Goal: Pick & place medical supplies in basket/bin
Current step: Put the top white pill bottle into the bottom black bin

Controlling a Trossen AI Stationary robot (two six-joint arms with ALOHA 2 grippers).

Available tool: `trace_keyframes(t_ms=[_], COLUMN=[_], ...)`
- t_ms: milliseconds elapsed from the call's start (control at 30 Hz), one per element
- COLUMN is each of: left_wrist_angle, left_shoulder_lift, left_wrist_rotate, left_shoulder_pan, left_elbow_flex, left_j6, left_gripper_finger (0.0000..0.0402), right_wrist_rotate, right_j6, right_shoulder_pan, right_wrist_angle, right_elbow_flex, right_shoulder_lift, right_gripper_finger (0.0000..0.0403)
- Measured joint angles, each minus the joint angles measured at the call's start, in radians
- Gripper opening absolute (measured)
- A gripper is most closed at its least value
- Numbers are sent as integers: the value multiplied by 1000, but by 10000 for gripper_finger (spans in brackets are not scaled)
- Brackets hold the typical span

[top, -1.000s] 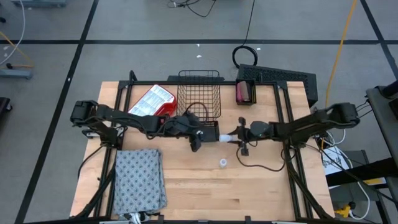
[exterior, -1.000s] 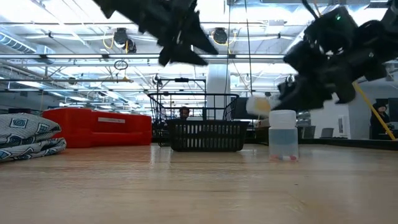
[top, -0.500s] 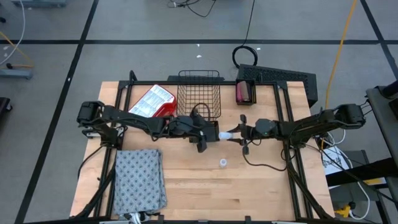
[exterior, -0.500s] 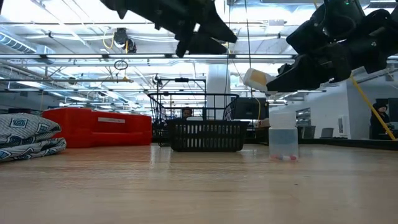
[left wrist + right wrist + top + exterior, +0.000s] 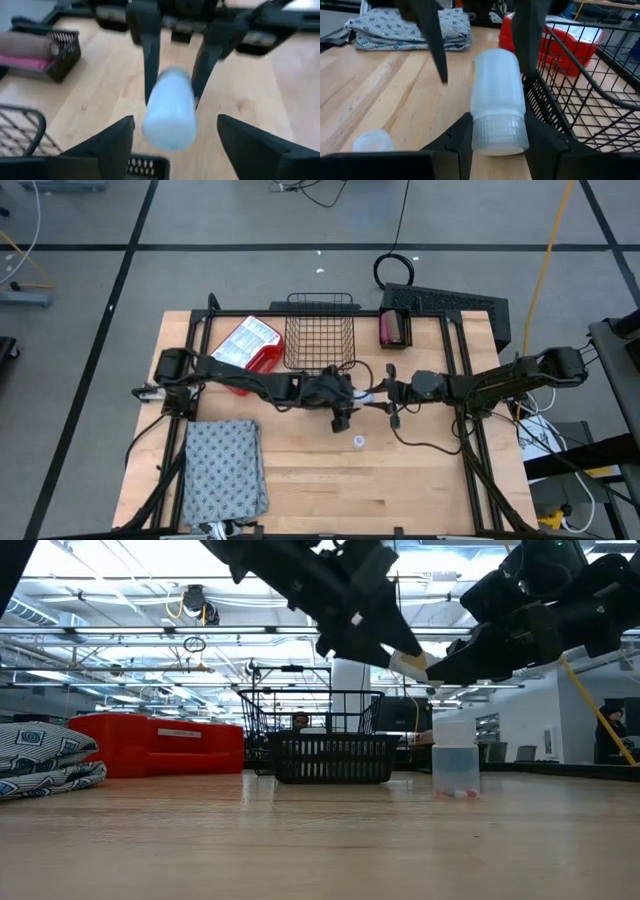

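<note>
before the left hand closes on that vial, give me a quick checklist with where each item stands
1. Right hand grips the white vial: ok, fingers clamp its ribbed cap end.
2. Left hand open: ok, fingers spread to either side of the vial.
3. Vial centred between the left fingers: ok in the left wrist view.
4. Left fingers far enough along the vial body: cannot tell.
5. Wire-mesh basket reachable for the drop: ok, it stands just beyond the two hands.
6. Second vial out of the way: ok, it stands on the table nearer the front edge, apart from both arms.
</note>
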State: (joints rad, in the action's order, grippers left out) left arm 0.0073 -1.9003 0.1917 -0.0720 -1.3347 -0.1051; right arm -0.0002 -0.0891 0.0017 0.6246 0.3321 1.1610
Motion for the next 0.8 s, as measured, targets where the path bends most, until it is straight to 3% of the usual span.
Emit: trace_keyframes(t_ms=[167,333,567,800], left_wrist_angle=[-3,21,18,26], left_shoulder_lift=[-27,-26,-26,-26], left_wrist_rotate=[4,34,-9,-127], left_shoulder_pan=[-1,1,34,52], left_elbow_flex=[-18,-18,-18,-18], left_j6=[85,123,66,32], left_gripper_finger=[335,338,290,215], right_wrist_rotate=[-2,-5,2,1], right_j6=[0,3,-2,-2], right_shoulder_pan=[0,2,29,32], right_wrist_angle=[-2,-14,-1,4], right_elbow_flex=[0,0,0,0], right_shoulder_lift=[0,0,0,0], right_gripper_finger=[123,123,123,123])
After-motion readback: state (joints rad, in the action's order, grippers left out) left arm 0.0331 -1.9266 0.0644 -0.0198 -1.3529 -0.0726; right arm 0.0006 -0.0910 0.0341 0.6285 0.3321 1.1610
